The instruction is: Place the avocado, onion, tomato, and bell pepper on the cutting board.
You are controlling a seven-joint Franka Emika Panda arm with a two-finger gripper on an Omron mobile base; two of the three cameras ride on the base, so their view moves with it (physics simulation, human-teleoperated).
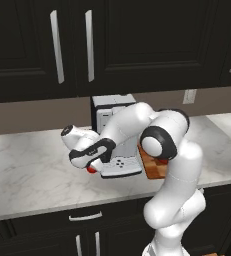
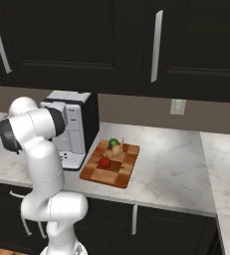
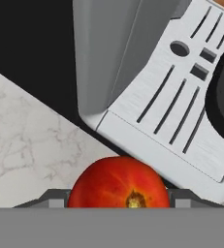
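Note:
The tomato (image 3: 117, 181), smooth, glossy and orange-red, lies on the marble counter just left of the coffee machine. My gripper (image 3: 118, 197) is down over it, one dark finger against each side. From the left base view the gripper (image 1: 92, 166) hangs low with the tomato (image 1: 90, 170) showing red beneath it. The cutting board (image 2: 124, 172) lies right of the machine. On it are the green avocado (image 2: 113, 143), the tan onion (image 2: 118, 150) and the red bell pepper (image 2: 104, 162). My arm hides most of the cutting board (image 1: 152, 172) in the left base view.
A grey and black coffee machine (image 2: 71, 127) stands between the tomato and the board, its slotted drip tray (image 3: 181, 106) close beside my hand. Dark cabinets hang above the counter. Open marble counter (image 1: 32, 165) stretches to the left.

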